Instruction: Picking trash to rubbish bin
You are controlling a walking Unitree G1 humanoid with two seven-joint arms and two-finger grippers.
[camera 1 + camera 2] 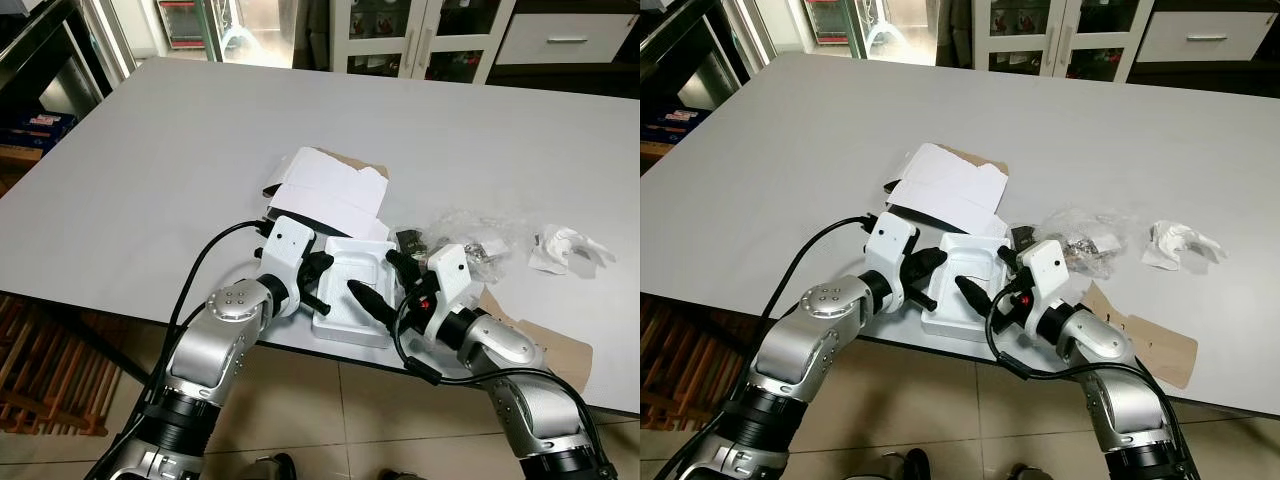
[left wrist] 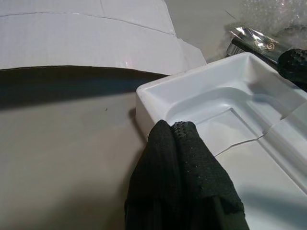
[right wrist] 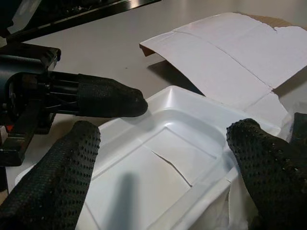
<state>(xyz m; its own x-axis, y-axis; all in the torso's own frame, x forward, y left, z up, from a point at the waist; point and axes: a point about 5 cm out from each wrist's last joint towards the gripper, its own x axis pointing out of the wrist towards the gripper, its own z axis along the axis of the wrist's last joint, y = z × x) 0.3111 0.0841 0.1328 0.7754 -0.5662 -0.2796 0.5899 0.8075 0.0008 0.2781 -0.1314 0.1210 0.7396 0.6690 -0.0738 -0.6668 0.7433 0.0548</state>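
A white foam tray [image 1: 352, 258] with a cracked floor lies at the table's front edge. My right gripper [image 1: 385, 283] is open. One of its fingers [image 3: 53, 182] is low over the tray's inside, and the other one [image 3: 268, 167] is at the tray's right rim. My left gripper [image 2: 173, 129] is at the tray's left rim with both fingertips pressed together, touching the wall near a corner. Behind the tray lies a flattened white cardboard box [image 1: 325, 190].
To the right of the tray are a crumpled clear plastic bag [image 1: 465, 232] and a wad of white paper [image 1: 565, 247]. Brown cardboard [image 1: 555, 352] lies at the front edge under my right arm. The far half of the grey table [image 1: 300, 100] is bare.
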